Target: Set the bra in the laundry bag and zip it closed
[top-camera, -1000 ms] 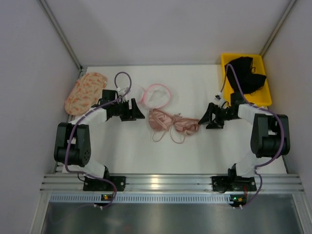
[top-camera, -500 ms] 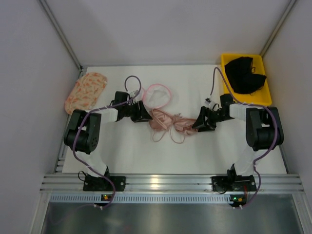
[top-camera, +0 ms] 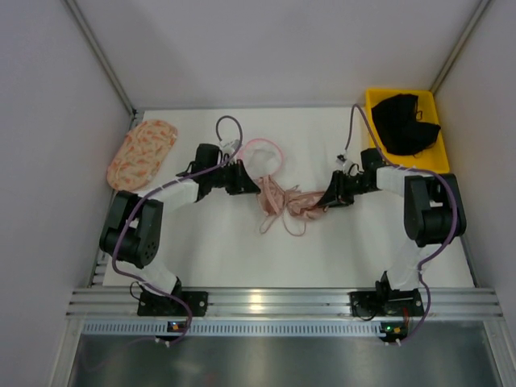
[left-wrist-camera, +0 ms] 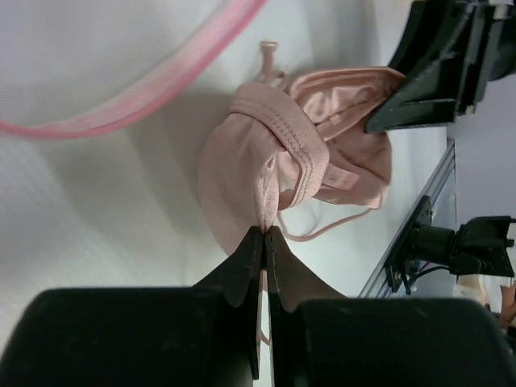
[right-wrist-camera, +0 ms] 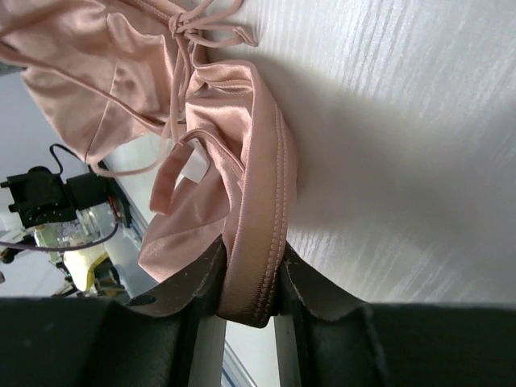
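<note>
Top external: left gripper (top-camera: 253,185) pinches bra (top-camera: 284,200) at left end, right gripper (top-camera: 326,198) clamps its right band; laundry bag (top-camera: 272,147) just behind.

Tabletop (top-camera: 201,258): white, matte, evenly lit, soft shadows. Back wall (top-camera: 274,48), left wall (top-camera: 40,177) and right wall (top-camera: 493,185): plain pale grey. Aluminium posts (top-camera: 101,56) at both rear corners. Ribbed aluminium rail (top-camera: 282,302) along the near edge, with a small glare spot.
</note>
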`<state>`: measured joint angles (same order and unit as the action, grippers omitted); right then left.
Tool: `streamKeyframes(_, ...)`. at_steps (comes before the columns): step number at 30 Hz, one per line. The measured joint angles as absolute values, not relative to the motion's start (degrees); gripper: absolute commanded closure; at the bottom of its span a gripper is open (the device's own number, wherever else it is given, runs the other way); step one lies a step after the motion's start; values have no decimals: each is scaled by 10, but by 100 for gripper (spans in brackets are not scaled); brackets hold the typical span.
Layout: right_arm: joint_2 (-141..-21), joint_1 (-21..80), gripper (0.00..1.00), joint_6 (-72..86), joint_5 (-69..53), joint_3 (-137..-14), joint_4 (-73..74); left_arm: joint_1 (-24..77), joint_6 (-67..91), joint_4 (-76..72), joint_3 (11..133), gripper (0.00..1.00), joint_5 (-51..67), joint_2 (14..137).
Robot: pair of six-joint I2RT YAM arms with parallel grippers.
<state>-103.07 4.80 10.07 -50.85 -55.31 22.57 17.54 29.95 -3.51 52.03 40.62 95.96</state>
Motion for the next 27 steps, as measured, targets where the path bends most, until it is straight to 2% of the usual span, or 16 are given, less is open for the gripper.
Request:
streamKeyframes(4, -1030, 57, 78, 103, -509, -553, 218, 213, 305, -38, 539, 100, 409, 947)
streamKeyframes(10, -1020, 75, 83, 101, -507, -553, 213, 266, 323, -39, 581, 100, 410, 956)
streamKeyframes(17, -1008, 97, 80, 101, -503, -553, 199, 329, 348, -60, 664, 100, 413, 1054)
streamKeyframes(19, -1005, 102, 77, 101, -502, -552, 196, 343, 359, -69, 684, 100, 414, 1091)
streamKeyframes(21, -1002, 104, 68, 102, -500, -552, 194, 355, 365, -76, 696, 100, 414, 1121)
streamKeyframes(24, -1001, 104, 44, 100, -501, -552, 195, 366, 371, -81, 710, 100, 414, 1155)
streamKeyframes(27, -999, 104, 32, 85, -507, -552, 208, 371, 380, -90, 713, 100, 414, 1176)
